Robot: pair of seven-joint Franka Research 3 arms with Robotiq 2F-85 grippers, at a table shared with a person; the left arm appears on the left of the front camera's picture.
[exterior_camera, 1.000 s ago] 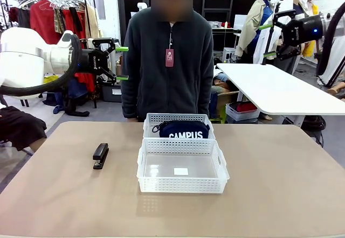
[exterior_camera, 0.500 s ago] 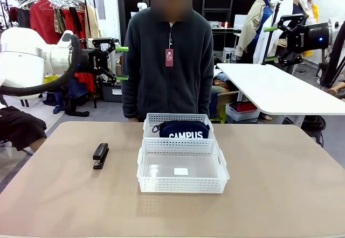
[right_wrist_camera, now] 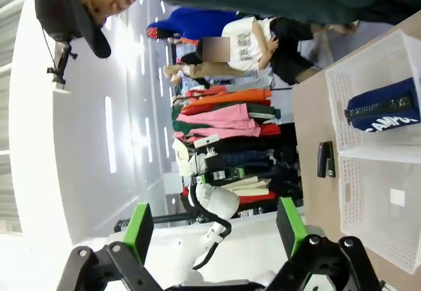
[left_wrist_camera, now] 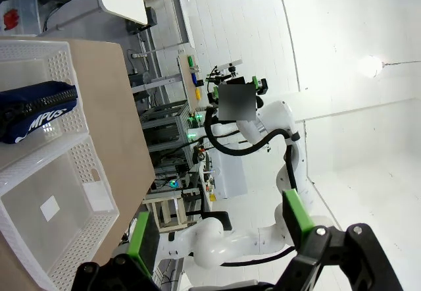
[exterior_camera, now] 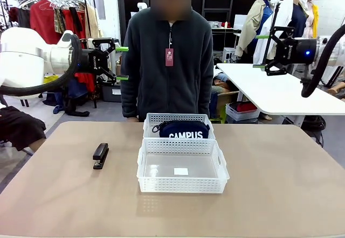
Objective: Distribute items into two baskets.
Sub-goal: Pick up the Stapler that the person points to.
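Two white lattice-sided baskets stand touching, one behind the other, at the middle of the table (exterior_camera: 280, 195). The far basket (exterior_camera: 153, 118) holds a navy pouch (exterior_camera: 184, 128), its white "CAMPUS" lettering facing the near edge. The near basket (exterior_camera: 182, 185) has a small white label (exterior_camera: 181, 171) on its floor. A closed black stapler (exterior_camera: 100, 155) lies flat to its left, apart from it.

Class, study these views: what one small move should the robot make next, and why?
Probably lower the left gripper, jaws open, toward the stapler: it lies on the table on that arm's side, while the pouch sits in the far basket and the near basket holds neither item.
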